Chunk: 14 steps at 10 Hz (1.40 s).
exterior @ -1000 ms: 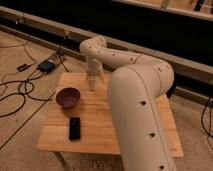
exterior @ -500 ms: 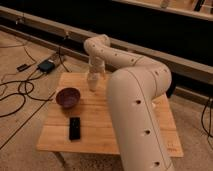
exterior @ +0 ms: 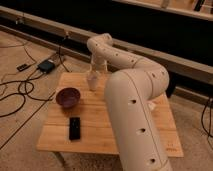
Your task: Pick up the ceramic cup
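Observation:
The ceramic cup (exterior: 92,84) is a small off-white shape standing near the back edge of the wooden table (exterior: 100,135). My gripper (exterior: 93,77) points straight down right over it, at the end of the white arm that bends in from the lower right. Gripper and cup blend together, so I cannot tell whether they touch. The cup's lower part shows just above the tabletop; its rim shows just below the gripper.
A wide dark purple bowl (exterior: 68,97) sits left of the cup. A black flat device (exterior: 74,128) lies near the table's front left. My thick arm (exterior: 132,115) covers the table's middle and right. Cables and a black box (exterior: 46,65) lie on the floor at left.
The arm's upper joint has shifted slightly to the right. The gripper has moved a little to the right relative to the cup.

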Each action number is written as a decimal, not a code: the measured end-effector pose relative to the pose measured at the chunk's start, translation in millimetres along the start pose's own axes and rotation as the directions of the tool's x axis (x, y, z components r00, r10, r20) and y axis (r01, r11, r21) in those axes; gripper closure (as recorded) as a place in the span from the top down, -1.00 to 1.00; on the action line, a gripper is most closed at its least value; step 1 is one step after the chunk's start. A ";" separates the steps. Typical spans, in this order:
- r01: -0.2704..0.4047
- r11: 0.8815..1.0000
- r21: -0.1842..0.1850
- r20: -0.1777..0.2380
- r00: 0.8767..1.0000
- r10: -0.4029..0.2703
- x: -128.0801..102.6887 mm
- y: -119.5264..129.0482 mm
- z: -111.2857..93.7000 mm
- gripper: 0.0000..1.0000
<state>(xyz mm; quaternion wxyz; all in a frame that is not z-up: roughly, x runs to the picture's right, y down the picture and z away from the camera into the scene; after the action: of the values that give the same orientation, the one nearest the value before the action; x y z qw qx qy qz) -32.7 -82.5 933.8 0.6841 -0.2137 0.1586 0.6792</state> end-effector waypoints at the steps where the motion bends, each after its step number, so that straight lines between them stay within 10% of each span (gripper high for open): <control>1: -0.001 1.000 0.007 0.001 1.000 0.001 -2.0 -1.3 3.5 0.30; 5: 0.017 0.999 0.048 -0.030 0.999 -0.016 -0.2 -8.0 27.6 0.25; 7: 0.023 0.998 0.055 -0.047 0.999 -0.020 3.0 -10.2 36.0 -0.13; 10: 0.027 0.999 0.028 -0.059 0.998 -0.026 6.3 -3.8 33.5 -0.79; 14: 0.016 0.999 -0.034 -0.052 0.998 -0.018 7.7 2.9 13.5 -1.00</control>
<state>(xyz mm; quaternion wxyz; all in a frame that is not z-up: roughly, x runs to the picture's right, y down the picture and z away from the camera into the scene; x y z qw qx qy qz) -36.4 -69.0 941.2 0.6817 -0.2441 0.1631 0.6702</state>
